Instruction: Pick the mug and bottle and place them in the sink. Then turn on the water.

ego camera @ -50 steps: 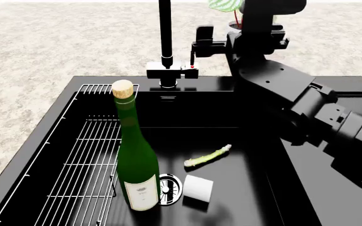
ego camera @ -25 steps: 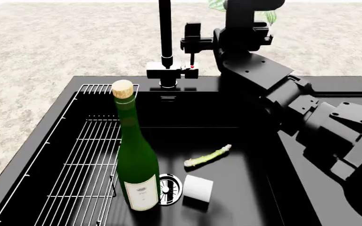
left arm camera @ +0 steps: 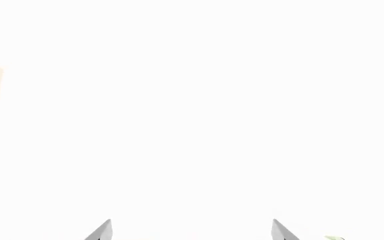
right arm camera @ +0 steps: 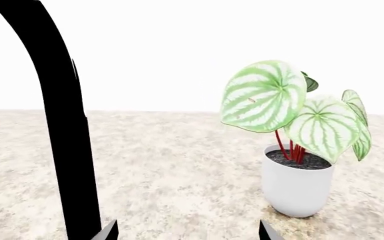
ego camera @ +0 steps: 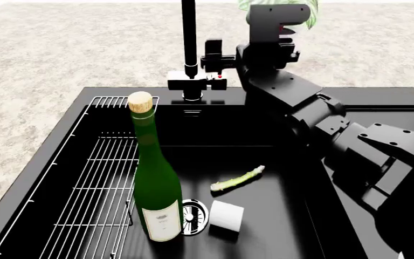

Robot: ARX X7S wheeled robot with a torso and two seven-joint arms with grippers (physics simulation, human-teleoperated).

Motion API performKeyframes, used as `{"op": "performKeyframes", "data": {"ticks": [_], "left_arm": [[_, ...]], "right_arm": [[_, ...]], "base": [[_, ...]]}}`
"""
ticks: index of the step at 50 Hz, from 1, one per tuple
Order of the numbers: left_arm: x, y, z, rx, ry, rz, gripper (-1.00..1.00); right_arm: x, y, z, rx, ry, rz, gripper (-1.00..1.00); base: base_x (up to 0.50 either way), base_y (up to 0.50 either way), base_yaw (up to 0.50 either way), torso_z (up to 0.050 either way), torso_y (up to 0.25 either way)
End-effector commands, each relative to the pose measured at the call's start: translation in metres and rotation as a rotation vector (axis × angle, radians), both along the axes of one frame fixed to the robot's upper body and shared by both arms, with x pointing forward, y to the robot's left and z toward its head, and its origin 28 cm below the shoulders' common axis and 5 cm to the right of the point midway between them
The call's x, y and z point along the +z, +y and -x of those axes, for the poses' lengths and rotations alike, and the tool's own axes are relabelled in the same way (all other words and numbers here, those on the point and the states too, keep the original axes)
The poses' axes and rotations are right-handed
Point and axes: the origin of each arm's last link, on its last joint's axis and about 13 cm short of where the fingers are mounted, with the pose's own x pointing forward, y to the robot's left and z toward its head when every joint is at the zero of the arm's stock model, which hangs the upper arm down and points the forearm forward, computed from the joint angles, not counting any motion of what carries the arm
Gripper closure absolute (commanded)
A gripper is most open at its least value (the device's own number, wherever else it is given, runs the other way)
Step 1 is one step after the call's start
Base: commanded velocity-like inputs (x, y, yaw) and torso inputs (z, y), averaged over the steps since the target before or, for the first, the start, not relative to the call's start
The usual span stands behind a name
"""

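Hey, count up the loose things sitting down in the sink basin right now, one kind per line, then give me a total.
Wine bottle: 1
White mug: 1
Asparagus stalk: 1
Total: 3, all lying or standing in the black sink.

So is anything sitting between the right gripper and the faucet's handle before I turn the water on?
Nothing visible does. The right gripper is up behind the glossy black sink, right beside the tall black faucet and its handle. The green glass bottle and white mug sit lower, in the basin.
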Motion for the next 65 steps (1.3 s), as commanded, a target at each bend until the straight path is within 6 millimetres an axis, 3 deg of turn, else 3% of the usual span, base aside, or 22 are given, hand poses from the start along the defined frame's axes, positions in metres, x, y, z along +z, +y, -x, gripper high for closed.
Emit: {"op": "performKeyframes", "data": {"ticks": [1,32,50,65], "left_arm": [[0.0,-0.001,0.0,-0.001,-0.001,-0.009,-1.0],[-0.002,0.0,-0.002,0.01,0.004,-0.019,-1.0],[0.001,0.001,-0.001,0.026,-0.002,-0.031,-1.0],[-0.001,0.002,0.0,0.028,0.0,-0.032,-1.0]], "right_arm": [[-0.005,0.0,0.001,0.022,0.009,-0.029,-1.0],[-0.011,-0.001,0.0,0.007,0.028,-0.048,-1.0],[0.015,0.0,-0.012,-0.031,-0.037,-0.047,-1.0],[0.016,0.009,-0.02,-0.014,-0.023,-0.031,-1.0]], "base": [[0.0,0.0,0.0,0.0,0.0],[0.0,0.0,0.0,0.0,-0.045],[0.0,0.0,0.0,0.0,0.0],[0.0,0.0,0.0,0.0,0.0]]}}
